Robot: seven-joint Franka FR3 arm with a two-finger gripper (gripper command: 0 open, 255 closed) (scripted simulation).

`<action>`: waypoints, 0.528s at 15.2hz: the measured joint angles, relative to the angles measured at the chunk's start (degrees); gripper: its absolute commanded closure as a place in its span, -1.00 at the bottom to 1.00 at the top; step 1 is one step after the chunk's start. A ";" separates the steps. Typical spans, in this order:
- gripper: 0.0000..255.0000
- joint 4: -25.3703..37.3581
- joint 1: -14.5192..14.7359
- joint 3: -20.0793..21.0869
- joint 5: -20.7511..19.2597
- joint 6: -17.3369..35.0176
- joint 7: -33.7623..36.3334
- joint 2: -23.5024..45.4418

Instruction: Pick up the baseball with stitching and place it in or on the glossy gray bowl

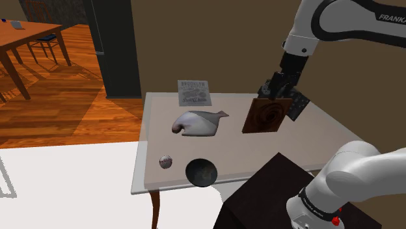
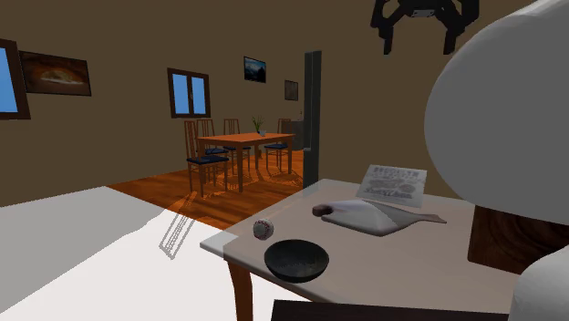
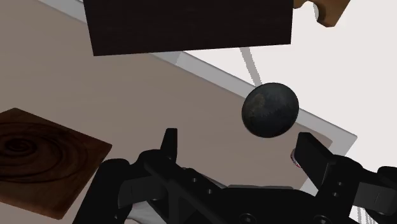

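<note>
The light is soft and even, and the brown walls [image 2: 109,55] stay dim. The surface [image 1: 312,130] reads pale and flat. The wooden floor [image 1: 58,104] has a warm sheen, with dark leg shadows under the dining table [image 1: 26,36]. The white floor [image 2: 73,246] is brightest, crossed by a thin wiry shadow [image 2: 173,239]. The windows [image 2: 188,93] glow blue. The dark bowl [image 1: 202,173] shows faint mottled highlights.

Pale table [image 1: 237,153] carrying five things.
The ball [image 1: 166,161] and the dark bowl [image 1: 202,172] sit near each other, apart, at its near edge in the shoulder view. A grey fish-shaped thing [image 1: 198,122] lies mid-table, a printed paper [image 1: 194,92] at the far edge and a brown wooden board [image 1: 265,116] to that view's right.
</note>
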 measured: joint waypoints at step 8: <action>-1.00 -4.65 1.49 4.66 2.65 11.07 4.25 5.47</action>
